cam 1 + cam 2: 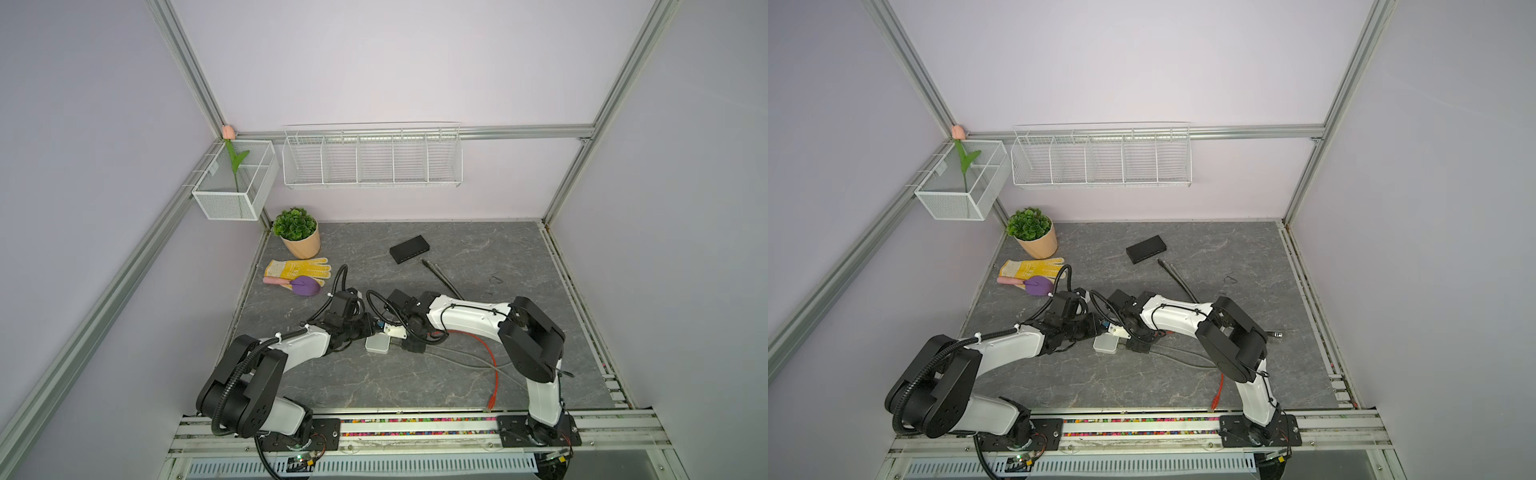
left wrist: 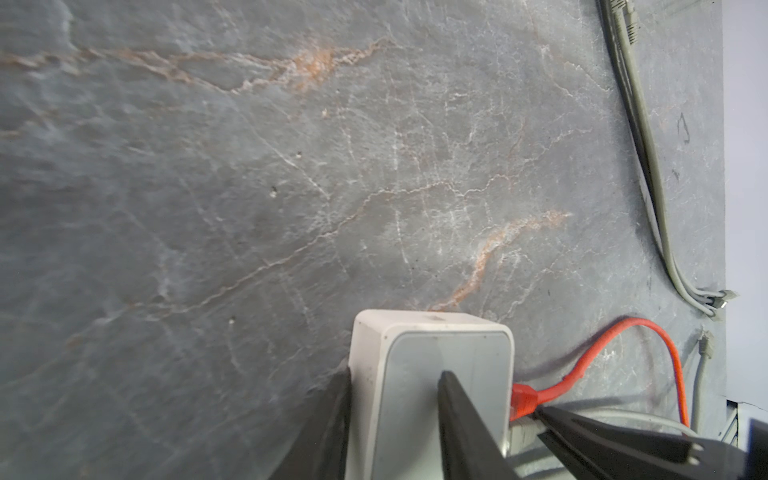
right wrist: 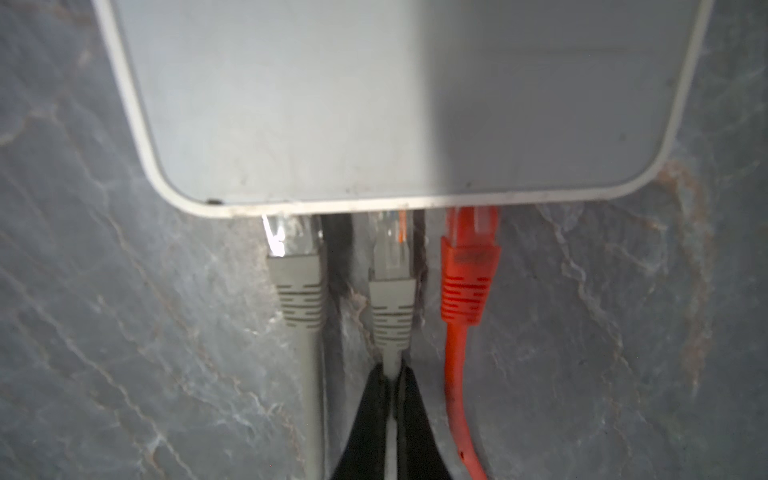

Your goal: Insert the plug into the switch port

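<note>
The white switch point(image 1: 377, 344) point(image 1: 1105, 344) with a grey top lies on the stone table, between the two arms. My left gripper point(image 2: 395, 386) is shut on the switch point(image 2: 432, 353): one finger presses its white side and the other lies on its grey face. My right gripper point(image 3: 392, 376) is shut on a grey cable just behind the middle grey plug point(image 3: 392, 291). The plug's clear tip sits at the switch's point(image 3: 395, 104) port edge; its depth is hidden. A second grey plug point(image 3: 299, 286) and an orange plug point(image 3: 467, 266) stand in the ports on either side.
An orange cable point(image 1: 492, 361) and grey cables trail towards the table's front right. At the back lie a black box point(image 1: 409, 248) and loose grey cables point(image 1: 442, 278). Back left hold a potted plant point(image 1: 297, 232), a yellow glove point(image 1: 299, 268) and a purple trowel point(image 1: 305, 286).
</note>
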You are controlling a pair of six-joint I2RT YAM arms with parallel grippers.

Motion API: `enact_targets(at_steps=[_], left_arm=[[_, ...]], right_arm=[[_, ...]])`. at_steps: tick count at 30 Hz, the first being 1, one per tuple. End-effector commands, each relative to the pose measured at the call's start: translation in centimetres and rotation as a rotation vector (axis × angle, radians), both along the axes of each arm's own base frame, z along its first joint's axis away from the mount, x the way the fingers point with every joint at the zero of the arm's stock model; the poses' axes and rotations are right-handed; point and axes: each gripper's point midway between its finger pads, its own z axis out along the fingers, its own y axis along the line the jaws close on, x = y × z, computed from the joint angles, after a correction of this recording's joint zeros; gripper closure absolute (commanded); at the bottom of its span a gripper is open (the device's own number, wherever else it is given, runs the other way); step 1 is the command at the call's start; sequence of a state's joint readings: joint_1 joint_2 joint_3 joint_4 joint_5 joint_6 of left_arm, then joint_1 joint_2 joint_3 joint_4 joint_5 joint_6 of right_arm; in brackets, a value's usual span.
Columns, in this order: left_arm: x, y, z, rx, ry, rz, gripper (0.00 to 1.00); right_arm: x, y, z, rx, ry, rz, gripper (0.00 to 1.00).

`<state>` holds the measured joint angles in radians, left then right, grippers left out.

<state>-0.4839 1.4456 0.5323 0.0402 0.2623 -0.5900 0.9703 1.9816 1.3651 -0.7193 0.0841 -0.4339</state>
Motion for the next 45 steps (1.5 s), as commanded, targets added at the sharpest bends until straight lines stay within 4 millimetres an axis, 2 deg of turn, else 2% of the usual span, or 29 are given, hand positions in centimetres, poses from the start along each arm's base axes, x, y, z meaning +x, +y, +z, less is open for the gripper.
enact_targets(at_steps=[1, 16, 20, 29, 38, 45], left_arm=[[-0.4, -0.1, -0.6, 0.013, 0.014, -0.016, 0.66], [-0.6, 0.5, -0.8, 0.039, 0.018, -0.006, 0.66], [-0.6, 1.0, 0.0, 0.052, 0.007, 0.008, 0.62], [-1.1, 3.0, 3.2, 0.056, -0.035, 0.067, 0.56], [-1.9, 2.8, 1.2, 0.052, 0.018, 0.057, 0.56], [-2.3, 2.7, 1.0, 0.040, 0.027, 0.051, 0.56]], right_arm=[[-0.2, 1.1, 0.8, 0.058, 0.017, 0.000, 0.93], [-0.6, 1.0, 1.5, 0.088, 0.012, 0.004, 0.93], [-0.4, 0.7, 1.7, 0.081, 0.001, -0.005, 0.93], [-0.3, -0.1, 1.5, 0.055, -0.016, -0.018, 0.93], [-0.6, 0.1, 1.5, 0.065, -0.003, -0.011, 0.93], [-0.7, 0.5, 1.9, 0.090, 0.003, -0.007, 0.93]])
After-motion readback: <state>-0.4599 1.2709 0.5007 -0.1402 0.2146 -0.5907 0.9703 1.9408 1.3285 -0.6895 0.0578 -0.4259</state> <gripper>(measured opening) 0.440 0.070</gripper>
